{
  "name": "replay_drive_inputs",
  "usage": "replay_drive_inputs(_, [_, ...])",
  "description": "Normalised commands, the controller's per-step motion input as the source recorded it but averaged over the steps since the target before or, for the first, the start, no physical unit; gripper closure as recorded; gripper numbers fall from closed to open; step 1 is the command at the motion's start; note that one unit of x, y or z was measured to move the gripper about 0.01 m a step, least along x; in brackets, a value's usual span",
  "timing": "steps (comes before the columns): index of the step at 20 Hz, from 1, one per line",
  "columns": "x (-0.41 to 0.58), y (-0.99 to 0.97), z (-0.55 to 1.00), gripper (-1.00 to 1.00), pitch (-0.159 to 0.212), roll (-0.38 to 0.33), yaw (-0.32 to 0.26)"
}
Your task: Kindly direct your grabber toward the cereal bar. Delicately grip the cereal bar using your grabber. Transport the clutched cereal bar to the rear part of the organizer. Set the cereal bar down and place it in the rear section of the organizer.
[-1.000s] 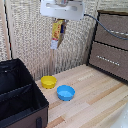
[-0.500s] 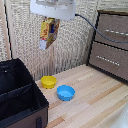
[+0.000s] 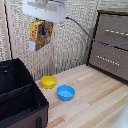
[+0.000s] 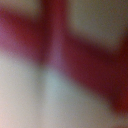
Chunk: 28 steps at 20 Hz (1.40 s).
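Yellow-red cereal bar (image 3: pixel 41 33) aloft, tilted

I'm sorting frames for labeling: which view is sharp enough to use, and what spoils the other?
Exterior view: slightly soft but readable, showing the cereal bar hanging below the claw, the yellow bowl, the blue bowl and the organizer. Wrist view: wholly out of focus, only red and pale smears.

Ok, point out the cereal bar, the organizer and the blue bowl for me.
cereal bar (image 3: pixel 40 31), exterior view, middle of the printed packet hanging under the gripper.
organizer (image 3: pixel 31 98), exterior view, top edge of its near fabric wall.
blue bowl (image 3: pixel 65 92), exterior view, inside of the bowl.
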Motion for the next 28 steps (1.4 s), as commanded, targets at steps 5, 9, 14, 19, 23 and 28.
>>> replay_drive_inputs(5, [0.243, 0.61, 0.17, 1.0, 0.094, 0.099, -0.118])
replay_drive_inputs(9, [0.186, 0.75, 0.53, 1.0, 0.005, 0.006, -0.098])
replay_drive_inputs(14, [0.099, 0.78, 0.73, 1.0, -0.025, -0.032, -0.107])
replay_drive_inputs(19, [0.047, 0.75, 0.64, 1.0, -0.001, -0.056, -0.091])
replay_drive_inputs(23, [0.094, 0.82, 0.34, 1.0, 0.036, -0.053, -0.063])
replay_drive_inputs(28, [0.303, 0.75, -0.01, 1.0, 0.057, -0.046, -0.058])
